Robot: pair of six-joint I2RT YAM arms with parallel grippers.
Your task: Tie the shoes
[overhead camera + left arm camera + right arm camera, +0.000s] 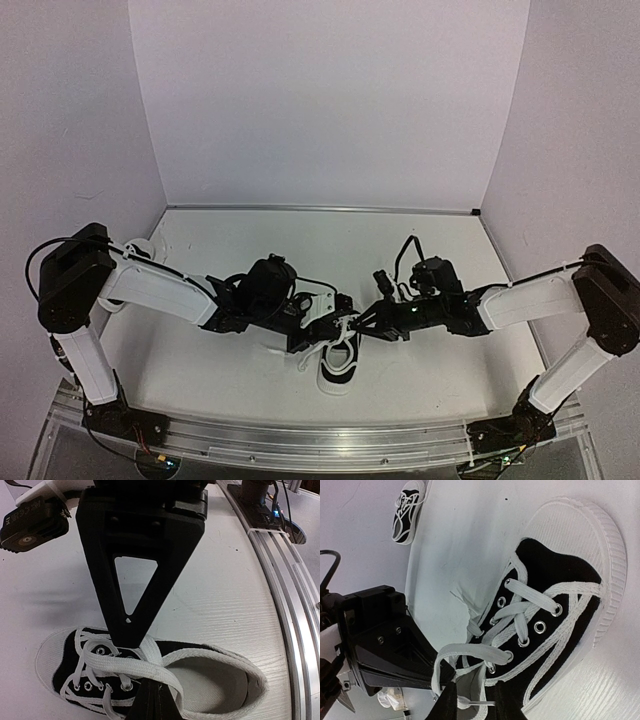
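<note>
One shoe (338, 368) sits on the table (200, 375) near the front edge, between both arms. The left gripper (142, 667) is clamped tight on its white lace (117, 661) above the eyelets. The right gripper (367, 325) hangs at the shoe's opening; I can't tell whether it grips anything. The other shoe (406, 512) lies well apart, by the left arm.

1. Shoe (555, 575): matt black cloth, with a ribbed white rubber toe.
2. Laces (520, 612): flat woven white cloth.
3. Table (225, 605): matt white wood grain.
4. Rail (300, 630): brushed metal.
5. Left gripper (141, 662): smooth black plastic.
</note>
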